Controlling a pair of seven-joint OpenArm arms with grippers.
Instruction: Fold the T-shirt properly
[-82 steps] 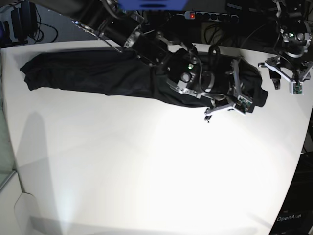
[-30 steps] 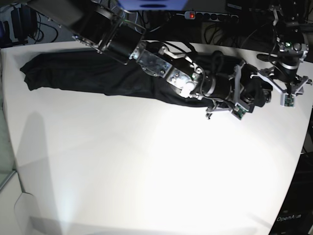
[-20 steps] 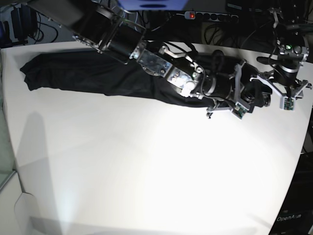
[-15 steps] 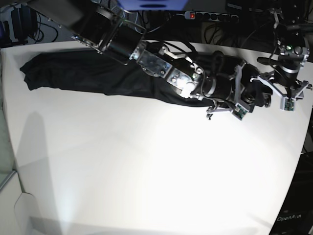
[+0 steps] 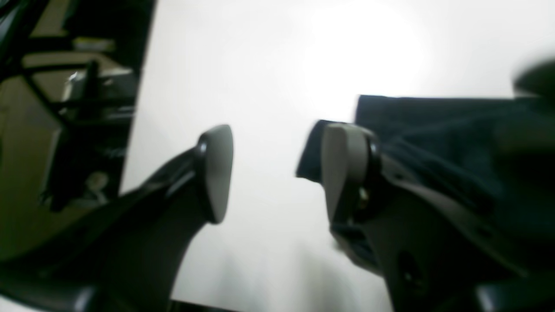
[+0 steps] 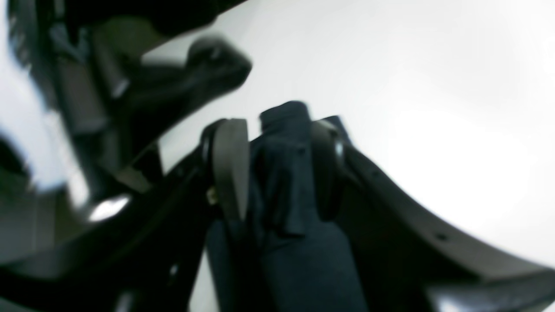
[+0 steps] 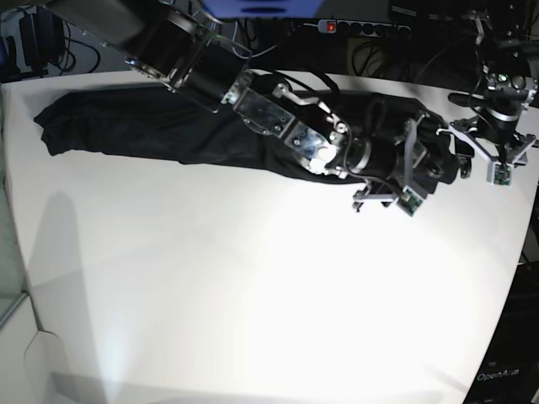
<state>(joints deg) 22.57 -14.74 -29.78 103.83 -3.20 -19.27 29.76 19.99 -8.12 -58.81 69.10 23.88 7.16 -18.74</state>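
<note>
T-shirt [image 7: 168, 126] lies on table [image 7: 253, 295]; nothing between right tool [image 6: 277, 160] pads.

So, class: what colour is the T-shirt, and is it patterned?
The T-shirt is plain black with no pattern, seen best in the base view.

a white table [image 7: 253, 320] fills most of the base view, brightly lit near its middle. beyond its far edge lies dark clutter: cables [image 7: 370, 50] and a power strip [image 7: 358, 27] with a red light.
</note>
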